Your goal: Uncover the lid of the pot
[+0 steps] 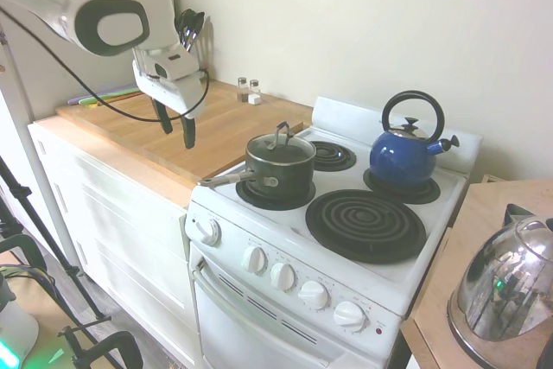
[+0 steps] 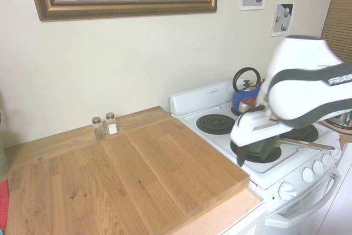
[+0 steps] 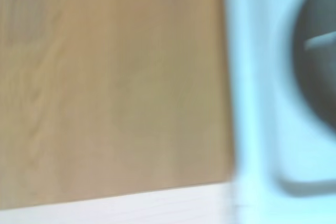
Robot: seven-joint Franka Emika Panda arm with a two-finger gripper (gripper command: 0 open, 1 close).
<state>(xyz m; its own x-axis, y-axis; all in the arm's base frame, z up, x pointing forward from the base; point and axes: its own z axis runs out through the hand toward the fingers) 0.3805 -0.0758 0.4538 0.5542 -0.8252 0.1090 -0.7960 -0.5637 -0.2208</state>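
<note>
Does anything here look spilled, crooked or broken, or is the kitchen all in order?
Nothing stands out. The lid sits level on the pot, which rests on a front burner of the stove. The blue kettle stands upright on a back burner, and no spills show on the wooden counter.

Gripper (image 1: 175,123) hangs in open air above wooden counter (image 1: 216,127), fingers apart, well left of pot (image 1: 280,170). Counter stretch btwn it and stove is bare. Lid (image 1: 280,146) has free air overhead; loop handle sticks up. Blue kettle (image 1: 404,155) sits on far right burner, apart from pot. Shakers (image 1: 248,89) far back by wall, utensil holder (image 1: 183,36) behind arm.
</note>
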